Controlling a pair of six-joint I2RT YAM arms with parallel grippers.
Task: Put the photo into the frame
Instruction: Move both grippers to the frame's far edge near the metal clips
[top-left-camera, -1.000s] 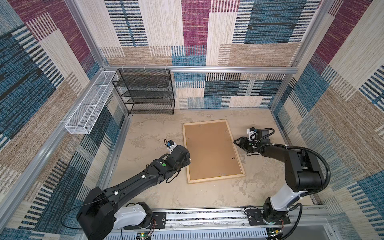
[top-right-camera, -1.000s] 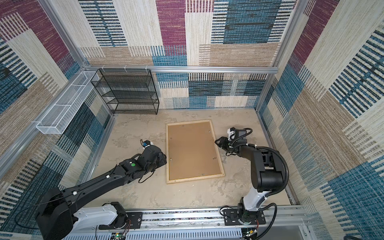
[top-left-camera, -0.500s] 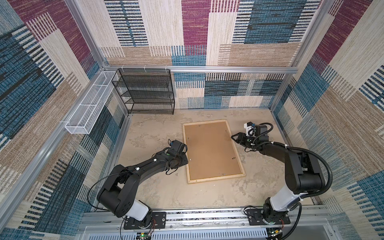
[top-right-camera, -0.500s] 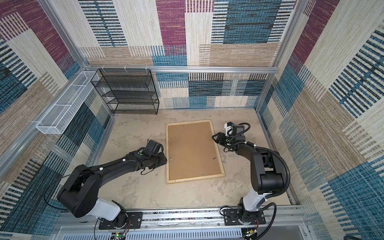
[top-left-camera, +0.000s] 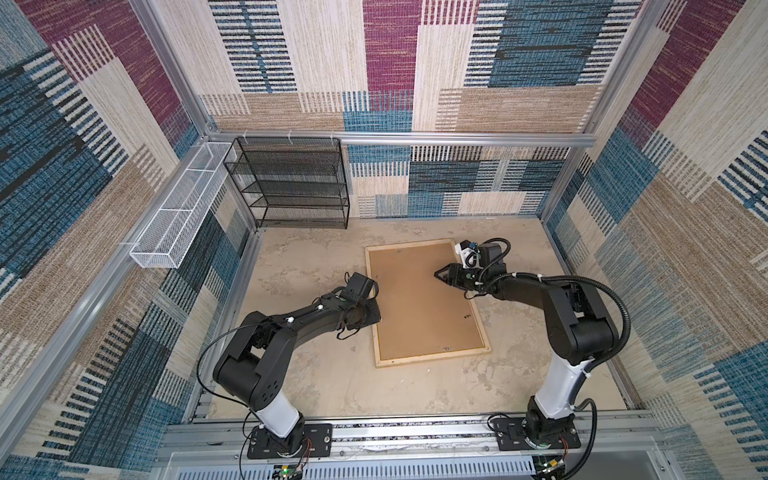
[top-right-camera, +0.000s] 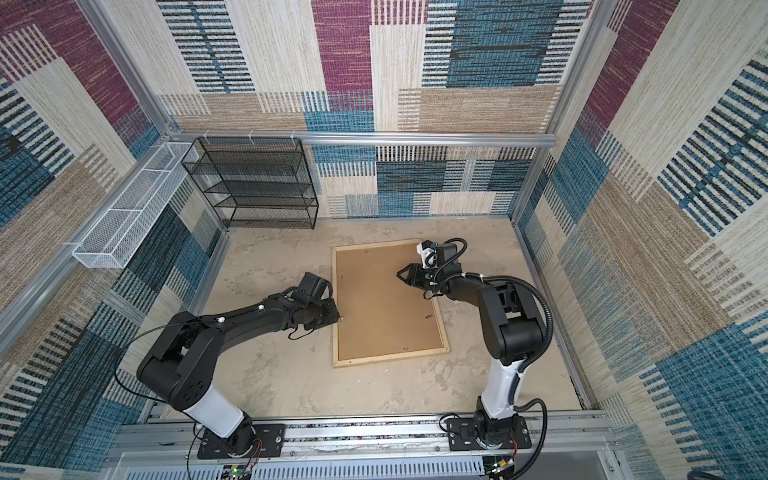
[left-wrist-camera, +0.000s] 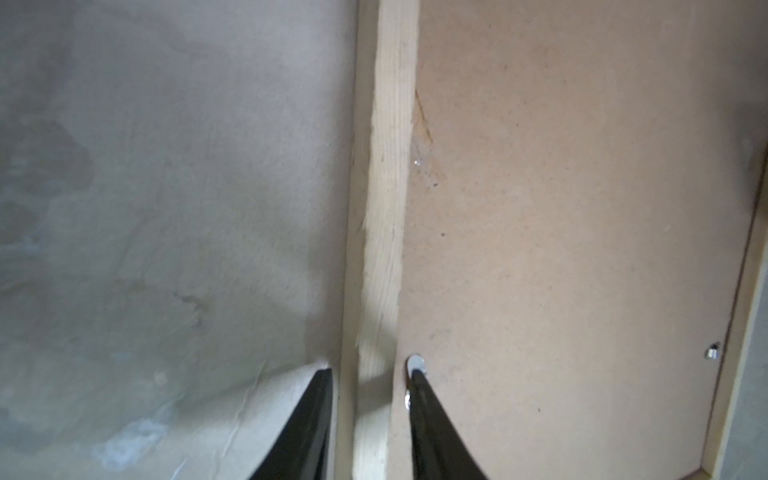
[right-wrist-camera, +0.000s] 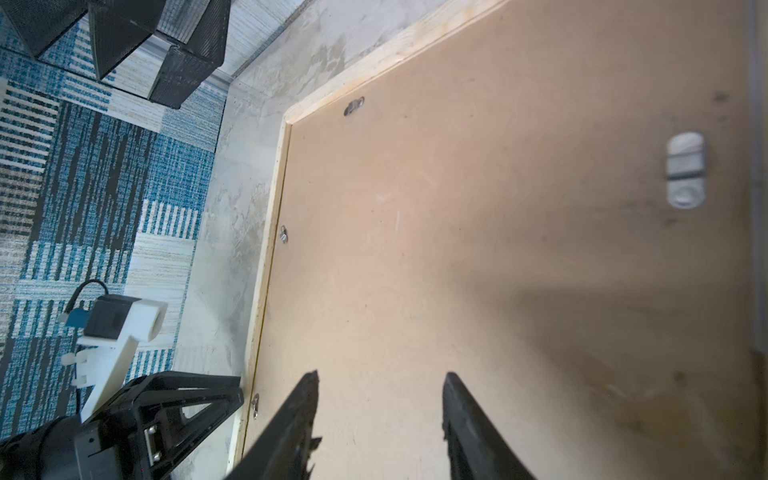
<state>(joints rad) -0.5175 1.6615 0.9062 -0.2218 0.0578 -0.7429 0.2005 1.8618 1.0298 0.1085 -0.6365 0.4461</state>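
Here the frame (left-wrist-camera: 384, 187) sits straddled by the left claw (left-wrist-camera: 370, 374).

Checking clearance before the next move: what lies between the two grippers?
Only the brown backing board, sitting bare inside the frame, stretches between the left gripper and the right gripper; both top views show it.

Both arms low, left claw (left-wrist-camera: 370, 374) and right claw (right-wrist-camera: 380, 376) both ajar.
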